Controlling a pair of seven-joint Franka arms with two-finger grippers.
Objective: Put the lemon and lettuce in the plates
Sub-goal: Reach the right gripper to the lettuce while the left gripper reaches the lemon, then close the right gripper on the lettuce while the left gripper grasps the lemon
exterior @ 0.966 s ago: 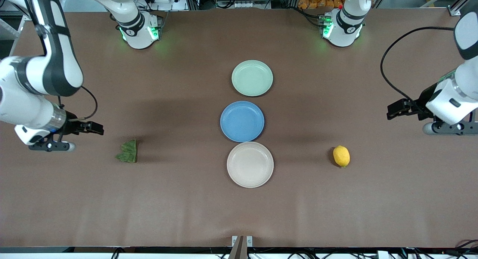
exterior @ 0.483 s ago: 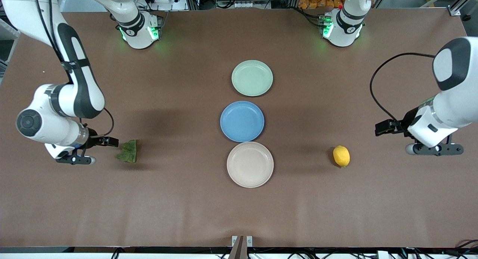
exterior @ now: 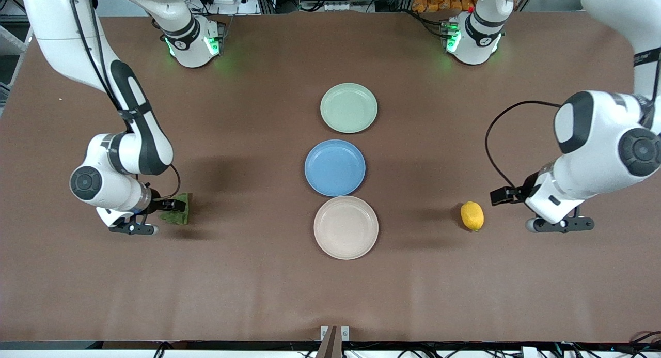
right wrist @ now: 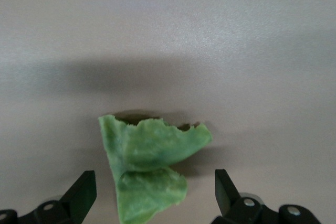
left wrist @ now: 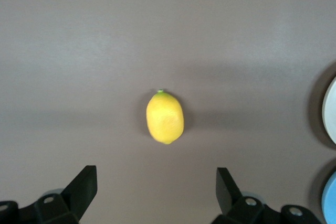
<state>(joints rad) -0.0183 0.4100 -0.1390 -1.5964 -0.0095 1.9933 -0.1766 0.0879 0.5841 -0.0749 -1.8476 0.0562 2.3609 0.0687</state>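
Fingers on both arms stand wide and hold nothing. In the right wrist view the two fingertips (right wrist: 84,190) bracket the lettuce (right wrist: 149,169), which lies flat on the counter (exterior: 248,291); in the left wrist view the fingertips (left wrist: 86,184) sit short of the lemon (left wrist: 165,117), which is not yet between them.

In the front view the lettuce (exterior: 178,213) is at the middle left of the frame, partly under the right gripper (exterior: 168,205). The lemon (exterior: 472,216) is at the middle right, just beside the left gripper (exterior: 503,195). Three plates line up down the centre: the mint plate (exterior: 348,108) uppermost, the blue plate (exterior: 334,167) in the middle, the beige plate (exterior: 346,227) lowest and closest to both items. All three are empty.

The step in hand looks like the approach to both pick-ups. Next, the right arm probably needs only to drop and pinch the thin leaf without pressing it flat. The left arm likely has to advance over the lemon first, then close across its short width, since the rounded fruit could roll away.

No brand, label or writing can be read anywhere.
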